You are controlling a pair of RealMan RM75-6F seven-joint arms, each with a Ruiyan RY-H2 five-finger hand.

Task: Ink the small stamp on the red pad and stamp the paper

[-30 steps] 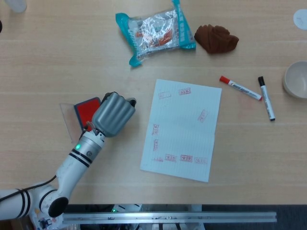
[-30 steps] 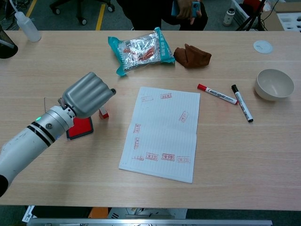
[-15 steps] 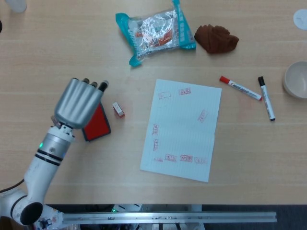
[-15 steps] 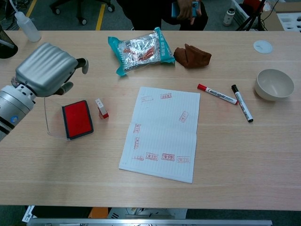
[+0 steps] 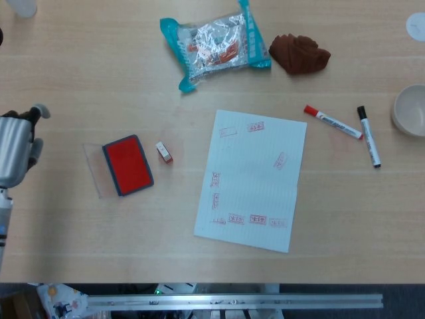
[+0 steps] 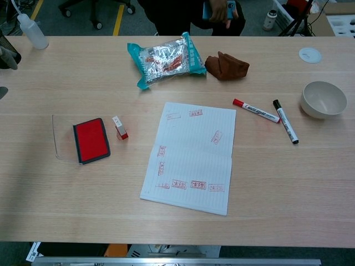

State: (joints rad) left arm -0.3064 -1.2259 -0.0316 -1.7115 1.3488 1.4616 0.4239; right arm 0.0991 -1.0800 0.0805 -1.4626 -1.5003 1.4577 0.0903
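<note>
The small stamp [image 5: 163, 152] [image 6: 119, 127] stands on the table just right of the red ink pad [image 5: 128, 165] [image 6: 91, 140], whose clear lid [image 5: 93, 169] lies open to its left. The lined paper [image 5: 254, 179] [image 6: 191, 157], right of the stamp, carries several red stamp marks. My left hand [image 5: 14, 149] is at the far left edge of the head view, well away from the pad, holding nothing, fingers apart. In the chest view only the tips of its fingers [image 6: 5, 55] show at the left border. My right hand is out of both views.
A teal snack packet [image 5: 214, 43] and a brown cloth [image 5: 299, 53] lie at the back. A red marker [image 5: 332, 121], a black marker [image 5: 369, 136] and a white bowl [image 5: 412, 109] are on the right. A squeeze bottle [image 6: 30, 30] stands at the back left.
My left hand has let go of the stamp beside the pad and pulled away left, from over the pad to the frame's edge. The stamp now stands alone.
</note>
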